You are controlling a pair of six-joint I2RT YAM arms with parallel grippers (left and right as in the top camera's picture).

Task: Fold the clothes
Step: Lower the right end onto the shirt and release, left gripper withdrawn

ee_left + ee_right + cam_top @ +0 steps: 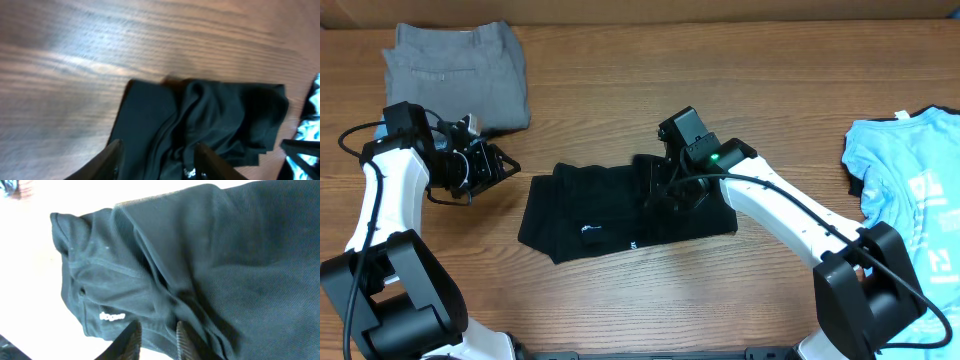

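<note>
Left claw (508,168) hangs open beside the black T-shirt (590,215), edges apart.

Your left end effector (492,168) hangs far left, fingers wide apart; your right end effector (662,192) sits centre, fingers narrowly parted.

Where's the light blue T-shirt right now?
In the overhead view, the light blue T-shirt lies at the far right edge, well right of the black T-shirt.
</note>
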